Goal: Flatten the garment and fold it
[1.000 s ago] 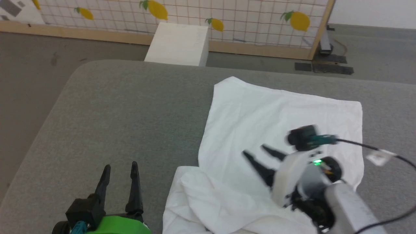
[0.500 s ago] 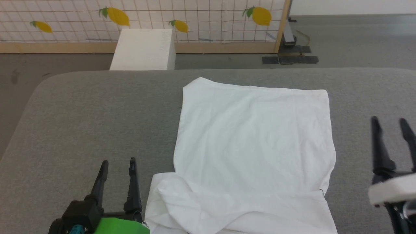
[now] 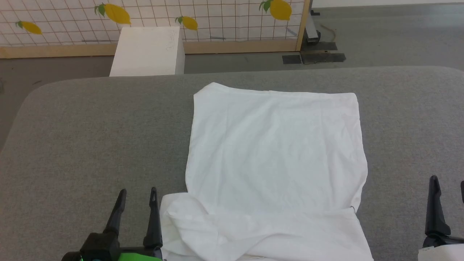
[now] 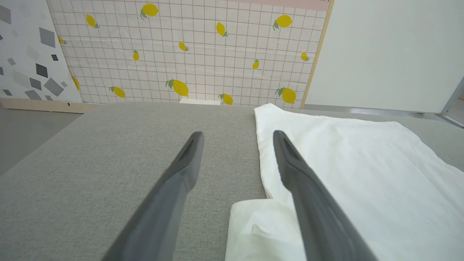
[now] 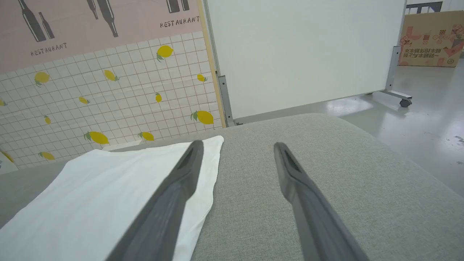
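The white garment (image 3: 275, 152) lies on the grey padded table (image 3: 90, 137), its far part flat and rectangular, its near part bunched in a folded band (image 3: 253, 232). In the head view my left gripper (image 3: 138, 192) stands open at the lower left, just left of the garment's near corner. At the lower right edge my right gripper (image 3: 447, 181) is open over bare table, right of the cloth. The left wrist view has the garment (image 4: 355, 170) to the right of my open left gripper (image 4: 237, 134). In the right wrist view the garment (image 5: 108, 192) lies left of my open right gripper (image 5: 235, 144).
A white box (image 3: 146, 50) stands on the floor beyond the table's far edge, before a lemon-patterned partition (image 3: 217, 18). A white panel on castors (image 5: 301, 54) stands to the right. Bare grey table (image 5: 326, 163) stretches on both sides of the cloth.
The head camera has swung, shifting the whole picture. My right gripper has drawn back off the garment to the lower right, over bare table. The garment's far part now lies flat and square.
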Robot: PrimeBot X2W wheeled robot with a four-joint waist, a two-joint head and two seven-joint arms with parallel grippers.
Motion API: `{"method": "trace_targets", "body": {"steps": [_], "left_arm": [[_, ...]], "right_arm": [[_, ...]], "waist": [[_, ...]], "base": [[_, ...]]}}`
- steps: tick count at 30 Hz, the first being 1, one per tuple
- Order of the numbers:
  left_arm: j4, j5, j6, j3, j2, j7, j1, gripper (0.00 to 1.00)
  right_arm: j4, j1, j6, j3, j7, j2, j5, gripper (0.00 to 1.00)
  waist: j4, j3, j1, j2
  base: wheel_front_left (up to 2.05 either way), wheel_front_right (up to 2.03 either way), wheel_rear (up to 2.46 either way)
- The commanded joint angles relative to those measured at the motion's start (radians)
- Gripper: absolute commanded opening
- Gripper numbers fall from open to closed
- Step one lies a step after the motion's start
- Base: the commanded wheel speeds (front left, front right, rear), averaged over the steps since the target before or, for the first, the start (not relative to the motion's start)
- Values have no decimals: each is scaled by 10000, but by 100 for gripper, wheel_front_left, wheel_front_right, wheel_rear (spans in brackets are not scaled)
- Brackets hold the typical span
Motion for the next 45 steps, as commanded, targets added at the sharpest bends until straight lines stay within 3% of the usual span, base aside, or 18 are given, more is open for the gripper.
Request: {"method": "trace_targets", "body": {"steps": [1,8,18,29,38,45], "left_arm": [[70,86,-52,64,-21,-73,35,100],[-101,218,-468,82,406,306,-1063,100],[-546,316,-1655,116,1462,2812,-5465,100],[1336,-303,-3322,-418,1947,5572,-10340,100],[3771,-1457,-3598,-769,1635,7329,-11815,100],[4957,-1683,-3589,-988,1921,8707,-12124,100]], "right_arm": [[-30,-103,-13,31,-48,11,-29,100],[-315,-414,-13,-16,12,12,-51,100],[-859,-1166,-13,200,25,12,55,100],[-1105,-1983,-13,491,-38,12,89,100],[-697,-2358,-13,823,-306,12,204,100],[-505,-2512,-13,888,-394,12,213,100]], "waist": [[-11,55,0,0],[82,610,0,0],[103,2283,0,0],[-450,4171,0,0],[-1056,4870,0,0],[-1513,5257,0,0]], "base": [[0,0,0],[0,0,0],[0,0,0],[0,0,0],[0,0,0],[0,0,0]]}}
